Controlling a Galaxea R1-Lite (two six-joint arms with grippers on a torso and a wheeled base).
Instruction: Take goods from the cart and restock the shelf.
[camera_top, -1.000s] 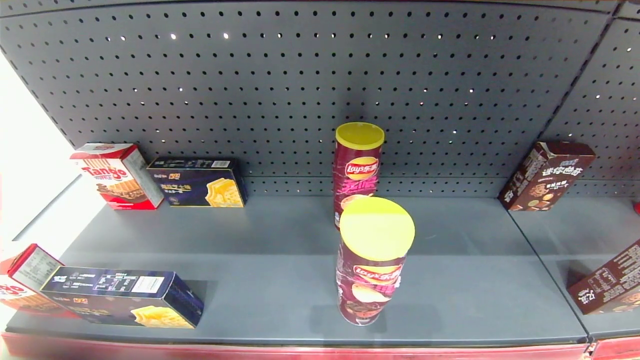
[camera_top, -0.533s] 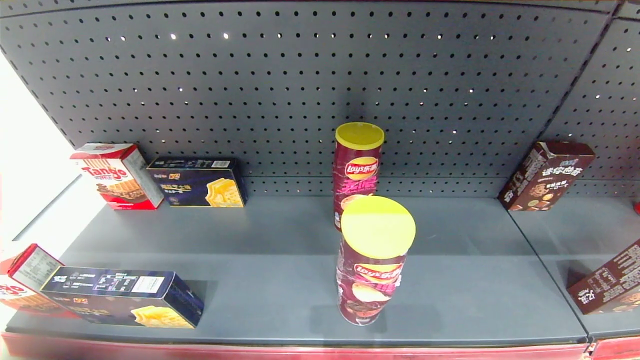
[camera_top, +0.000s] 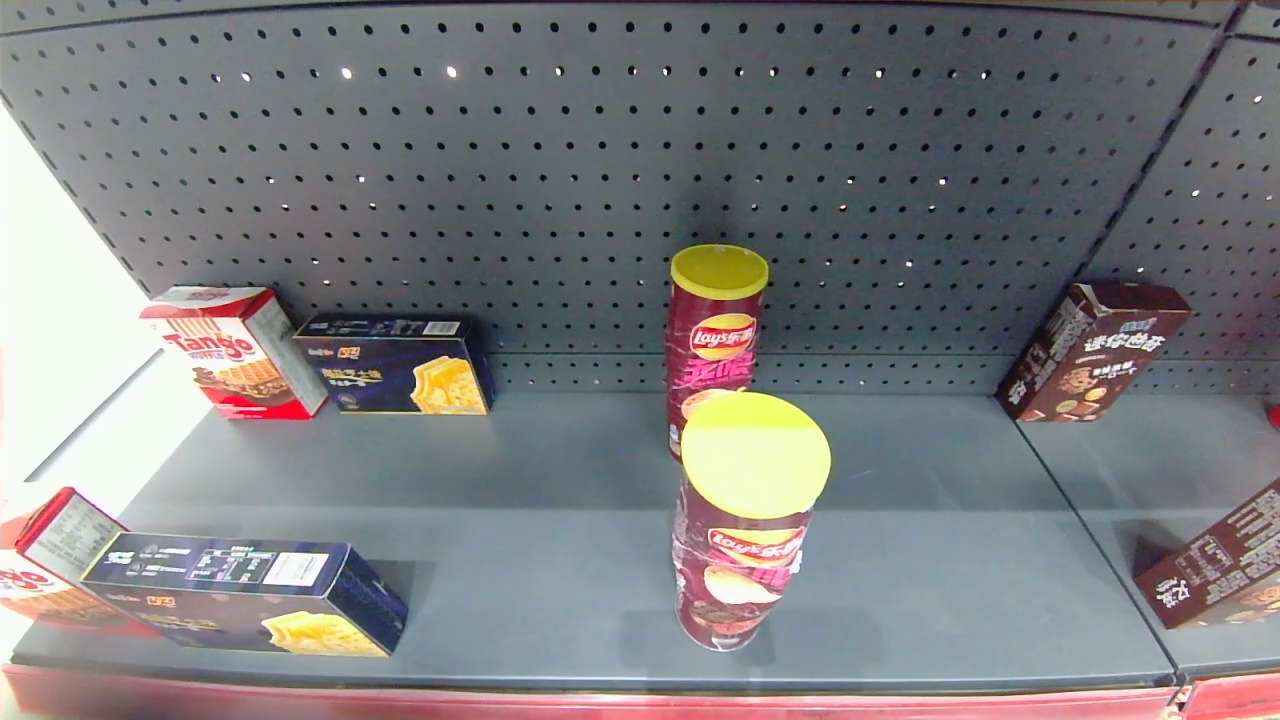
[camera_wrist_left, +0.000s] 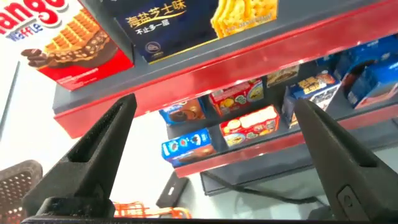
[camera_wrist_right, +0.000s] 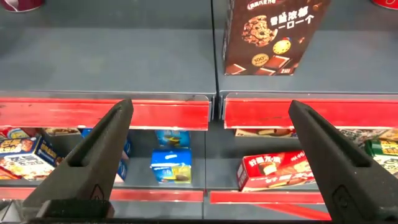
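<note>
A: Chip can (camera_top: 745, 540): upright on the shelf (camera_top: 560, 480), near the front edge, yellow lid up. Directly behind it, close to the pegboard: a second chip can (camera_top: 715, 330), also upright.

B: Probably light and stiff-walled, yet easy to dent or tip (tall, with a narrow base). Best taken around the mid-body, jaws square to the side, never by the lid.

A: Glossy wrapper too, so likely slippery. Worth a firm but modest squeeze.

B: Further out: dark blue box (camera_top: 245, 595) lying at front left, red wafer box (camera_top: 230, 350) at back left, brown cookie box (camera_top: 1095, 350) leaning at far right.

A: Left end effector (camera_wrist_left: 214, 104): spread wide, empty, low before the shelving's red front lip (camera_wrist_left: 205, 74). Right end effector (camera_wrist_right: 209, 107): likewise spread wide, nothing held, level with the same kind of red edge.

B: Judging by that, both free for a fresh pick of goods.
</note>
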